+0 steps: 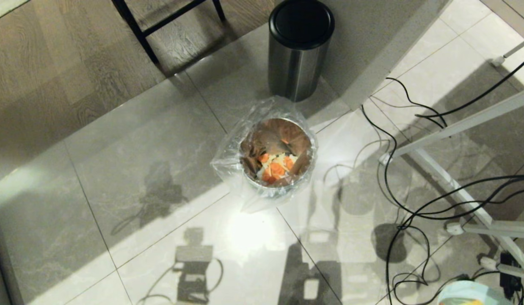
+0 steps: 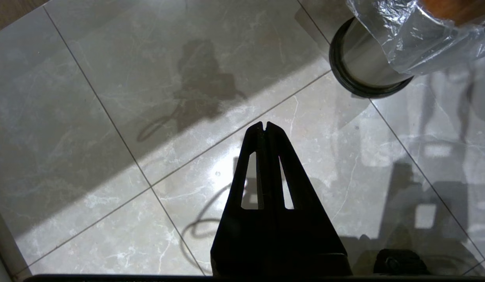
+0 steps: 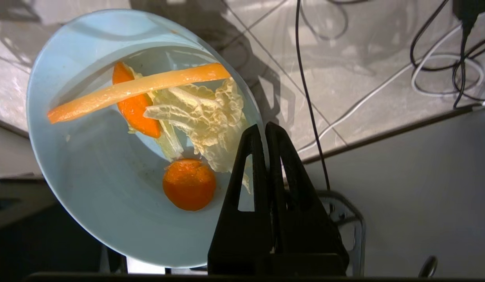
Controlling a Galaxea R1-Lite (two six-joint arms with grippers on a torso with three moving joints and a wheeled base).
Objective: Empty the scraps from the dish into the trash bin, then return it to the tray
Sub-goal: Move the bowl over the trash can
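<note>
So the right gripper (image 3: 265, 127) has its fingers pinched on the rim of the pale-blue bowl (image 3: 109, 188), one finger inside the wall and one outside. The bowl is tipped and still has scraps (image 3: 176, 113) in it: a long orange strip, a carrot slice, a round orange piece and some crinkly pale cabbage leaf. In the head view only the bowl's edge (image 1: 469, 294) pokes in at the near right corner, over the tangle of black cables (image 1: 414, 203).

The trash bin (image 1: 279, 154) sits mid-floor on the grey tiles (image 1: 139, 169), its clear bag flared around the rim, with orange and pale bits (image 1: 277, 167) already lying inside. Further back stands a taller steel bin with a black lid (image 1: 300, 46).

The left gripper (image 2: 265, 126) hangs over bare tile with its fingers pressed together, holding nothing; the trash bin's base (image 2: 364, 74) is off to its side. No tray is in view.
</note>
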